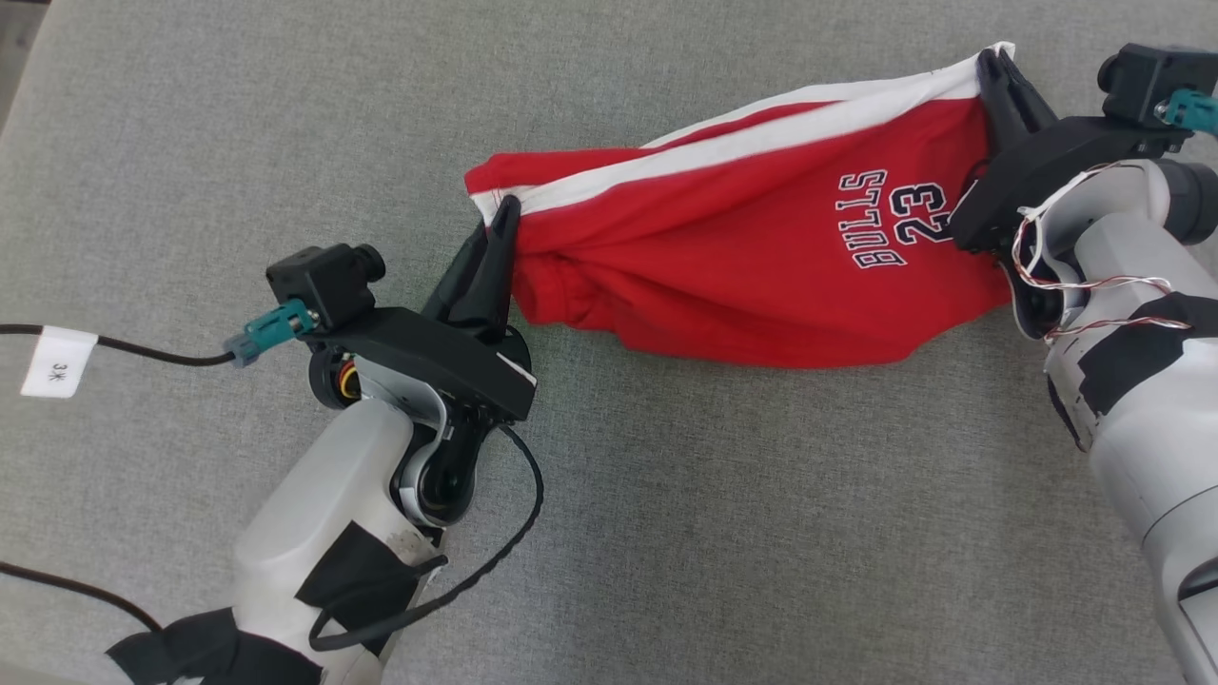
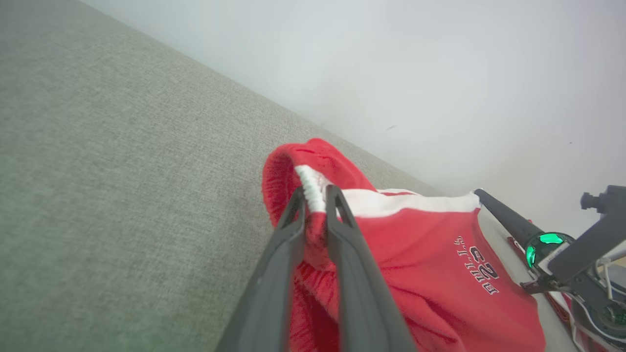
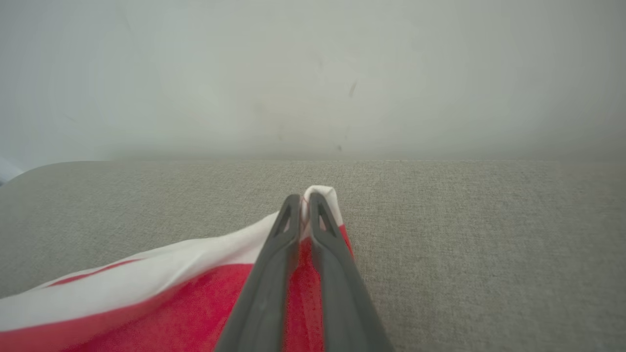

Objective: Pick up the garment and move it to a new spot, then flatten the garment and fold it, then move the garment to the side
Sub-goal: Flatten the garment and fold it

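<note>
Your table (image 1: 666, 533) is covered in grey cloth and takes up most of the head view. A pale wall (image 2: 440, 73) stands behind its far edge in both wrist views.

The red shorts (image 1: 742, 247) are over the middle-to-right part of the table, strung between your two grippers. The right end sits higher in the head view than the left. The cloth bunches and twists near the left end and sags along the lower edge. You can't tell whether that edge touches the table.

A white stripe (image 1: 761, 138) runs along the top edge from one gripper to the other. The "BULLS 23" print (image 1: 890, 219) is near the right end, turned sideways.

Your left forearm (image 1: 314, 495) comes in from lower left and your right forearm (image 1: 1142, 457) from the right edge. Both are pale with black tape patches.

Left gripper (image 1: 504, 217): jaws clenched on the shorts' left end, right at the white stripe. The left wrist view (image 2: 315, 195) shows cloth pinched between the fingers.

Right gripper (image 1: 992, 62): jaws clenched on the upper right corner. The white hem pokes out past the tips in the right wrist view (image 3: 304, 200).

A black cable (image 1: 514, 533) loops beside the left wrist. A white tag (image 1: 57, 362) hangs on another cable at the left edge.
</note>
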